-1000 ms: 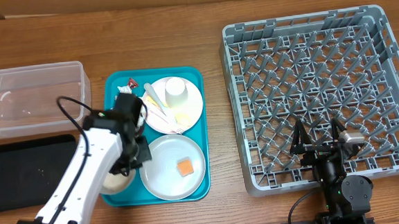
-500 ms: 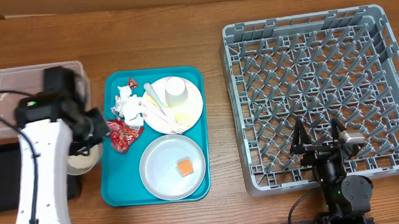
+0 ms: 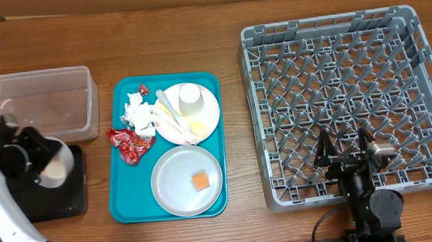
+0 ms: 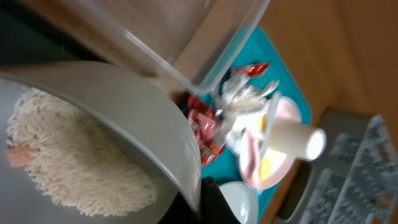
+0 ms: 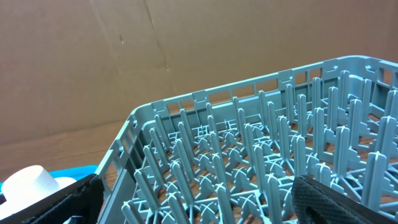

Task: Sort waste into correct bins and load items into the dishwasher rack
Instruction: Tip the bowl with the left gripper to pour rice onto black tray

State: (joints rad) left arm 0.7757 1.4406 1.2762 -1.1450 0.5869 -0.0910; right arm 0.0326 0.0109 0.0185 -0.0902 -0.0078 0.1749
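Observation:
My left gripper (image 3: 29, 156) is shut on the rim of a white bowl (image 3: 54, 165) and holds it tilted over the black tray (image 3: 60, 207). The left wrist view shows rice (image 4: 74, 162) and a small orange bit inside the bowl (image 4: 118, 106), with my fingers (image 4: 200, 200) pinching its rim. The clear tub (image 3: 34, 102) stands just behind. A white napkin (image 3: 139, 114), red wrappers (image 3: 131, 143) and an orange cube (image 3: 200, 180) on a white plate (image 3: 174, 198) lie on the teal tray (image 3: 124, 209). My right gripper (image 3: 344, 154) is open and empty over the near edge of the grey rack (image 3: 348, 68).
A pink plate (image 3: 209, 112) at the back of the teal tray carries an overturned white cup (image 3: 190, 98) and pale utensils (image 3: 169, 112). The rack (image 5: 249, 155) fills the right wrist view. Bare wood lies between the teal tray and the rack.
My left arm lifted the bowl off the teal tray's front left corner and carried it left, to above the black tray. The red wrappers are now uncovered. The right arm has not moved.

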